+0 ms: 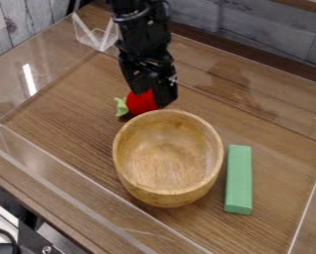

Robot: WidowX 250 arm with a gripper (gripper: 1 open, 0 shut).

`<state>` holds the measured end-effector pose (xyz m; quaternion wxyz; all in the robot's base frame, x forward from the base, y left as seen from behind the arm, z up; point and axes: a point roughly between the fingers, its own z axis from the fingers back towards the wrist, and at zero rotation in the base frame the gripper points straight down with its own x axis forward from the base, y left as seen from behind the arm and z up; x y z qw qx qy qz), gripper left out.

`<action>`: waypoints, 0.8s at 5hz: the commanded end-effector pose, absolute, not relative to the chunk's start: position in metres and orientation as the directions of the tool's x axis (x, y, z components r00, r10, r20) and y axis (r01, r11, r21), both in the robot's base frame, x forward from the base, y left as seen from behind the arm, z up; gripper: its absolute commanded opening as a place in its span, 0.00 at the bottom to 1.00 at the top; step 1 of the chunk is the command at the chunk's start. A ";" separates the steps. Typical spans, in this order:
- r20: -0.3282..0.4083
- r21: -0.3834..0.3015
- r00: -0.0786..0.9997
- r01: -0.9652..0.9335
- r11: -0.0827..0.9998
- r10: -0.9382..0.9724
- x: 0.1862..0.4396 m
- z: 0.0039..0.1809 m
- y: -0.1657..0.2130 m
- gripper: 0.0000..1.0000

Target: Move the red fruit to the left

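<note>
**Open jaws down over the red fruit behind the bowl**

The black gripper [150, 91] hangs from the arm that enters at the counter's far edge and points steeply downward. Its jaws stand apart, and they sit low over the red fruit [139, 101], covering much of it. From this view it is not possible to tell whether the fingers touch the fruit or only flank it; nothing shows a grip closed on it.

The red fruit lies on the wooden counter [68, 119], roughly midway between the left and right edges and a little toward the far edge. Only part of its red body shows below and beside the gripper, with a bit of its green leafy top poking out on the side toward the counter's left edge. It sits just beside the far rim of the wooden bowl [168, 157], very close to it; whether the two touch cannot be made out.

The wooden bowl stands upright near the middle of the counter, toward the near edge, its round hollow showing bare wood grain. A green block [239, 179] lies flat on the counter just beside the bowl, on the side toward the right edge, its long side running from near to far.

Clear plastic walls [42, 60] stand along the edges of the counter, catching glare at the far left corner.
</note>
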<state>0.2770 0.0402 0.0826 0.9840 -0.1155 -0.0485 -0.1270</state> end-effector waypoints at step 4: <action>0.155 -0.165 0.986 0.090 0.982 -0.065 0.299 0.115 0.090 1.00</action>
